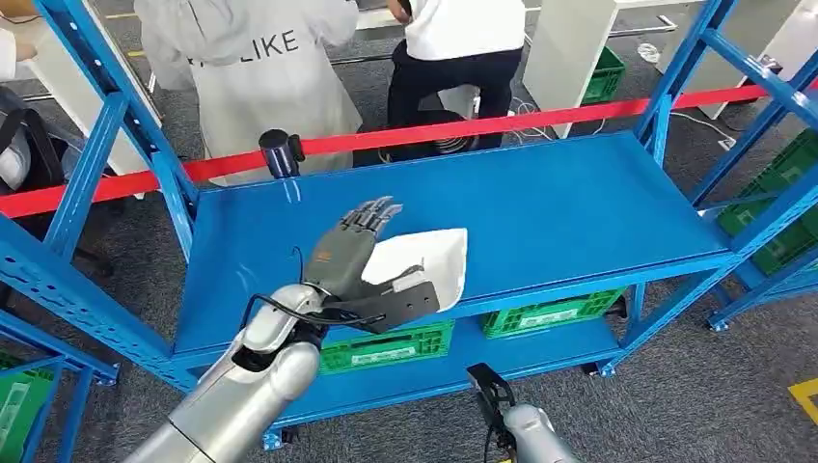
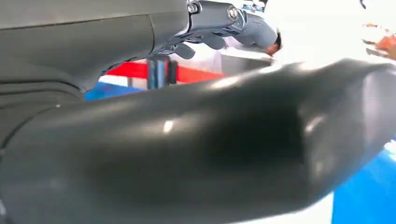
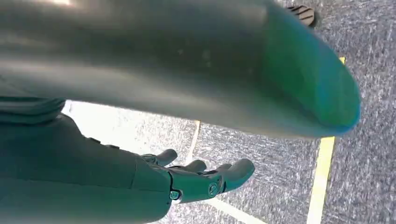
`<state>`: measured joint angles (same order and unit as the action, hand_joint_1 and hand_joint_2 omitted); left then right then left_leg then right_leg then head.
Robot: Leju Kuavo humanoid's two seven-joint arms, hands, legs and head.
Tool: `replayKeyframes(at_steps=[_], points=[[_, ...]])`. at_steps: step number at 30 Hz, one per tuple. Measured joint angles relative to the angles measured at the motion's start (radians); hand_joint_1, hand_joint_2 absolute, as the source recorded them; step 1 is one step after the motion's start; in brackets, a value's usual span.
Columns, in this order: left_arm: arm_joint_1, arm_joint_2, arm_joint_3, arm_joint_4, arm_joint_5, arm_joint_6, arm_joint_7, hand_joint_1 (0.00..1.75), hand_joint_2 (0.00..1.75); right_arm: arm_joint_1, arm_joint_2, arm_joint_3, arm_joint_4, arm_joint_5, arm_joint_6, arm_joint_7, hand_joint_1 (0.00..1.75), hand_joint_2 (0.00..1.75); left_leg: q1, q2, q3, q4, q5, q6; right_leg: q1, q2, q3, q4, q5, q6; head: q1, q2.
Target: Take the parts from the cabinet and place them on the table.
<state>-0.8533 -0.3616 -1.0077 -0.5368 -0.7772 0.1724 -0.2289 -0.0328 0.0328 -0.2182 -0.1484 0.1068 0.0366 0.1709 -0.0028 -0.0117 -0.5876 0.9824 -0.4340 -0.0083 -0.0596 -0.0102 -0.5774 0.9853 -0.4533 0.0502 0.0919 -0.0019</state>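
Low by the floor my right hand point(image 3: 205, 179) hangs with fingers loosely apart, holding nothing, while my left hand point(image 1: 371, 265) is open by the white part point(image 1: 429, 260) just above the blue shelf point(image 1: 579, 212).

White part point(image 1: 432, 258), blue shelf point(image 1: 540, 207), red tape point(image 1: 540, 118), green crates point(image 1: 386, 349)

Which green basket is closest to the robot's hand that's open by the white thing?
The green basket on the lower shelf, right below the left hand and the white part. The other lower-shelf basket sits further right, and more stand beyond the rack.
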Motion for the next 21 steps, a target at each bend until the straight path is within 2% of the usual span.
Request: replayKeyframes(at_steps=[7, 16, 21], points=[[-0.002, 0.000, -0.071, -0.006, 0.026, 0.003, 0.006, 0.00, 0.00, 0.000, 0.000, 0.000, 0.000, 0.000, 0.006, 0.000, 0.00, 0.00, 0.000, 0.000, 0.004, -0.007, 0.002, -0.003, 0.000, 0.000, 0.000, 0.001, -0.002, -0.004, 0.000, 0.000], [-0.005, 0.000, -0.095, -0.006, 0.030, 0.005, 0.006, 0.00, 0.00, 0.000, 0.000, 0.000, 0.000, 0.000, 0.008, 0.000, 0.00, 0.00, 0.000, 0.000, 0.004, -0.007, 0.002, -0.003, 0.000, 0.000, 0.000, 0.001, -0.003, -0.005, 0.000, 0.000], [-0.013, 0.000, -0.110, 0.004, 0.061, 0.020, 0.004, 0.00, 0.00, 0.000, 0.002, -0.001, 0.000, 0.002, 0.021, 0.000, 0.00, 0.00, -0.004, 0.000, -0.001, 0.008, -0.006, 0.007, -0.004, -0.001, 0.003, 0.001, -0.002, -0.001, 0.000, 0.000]])
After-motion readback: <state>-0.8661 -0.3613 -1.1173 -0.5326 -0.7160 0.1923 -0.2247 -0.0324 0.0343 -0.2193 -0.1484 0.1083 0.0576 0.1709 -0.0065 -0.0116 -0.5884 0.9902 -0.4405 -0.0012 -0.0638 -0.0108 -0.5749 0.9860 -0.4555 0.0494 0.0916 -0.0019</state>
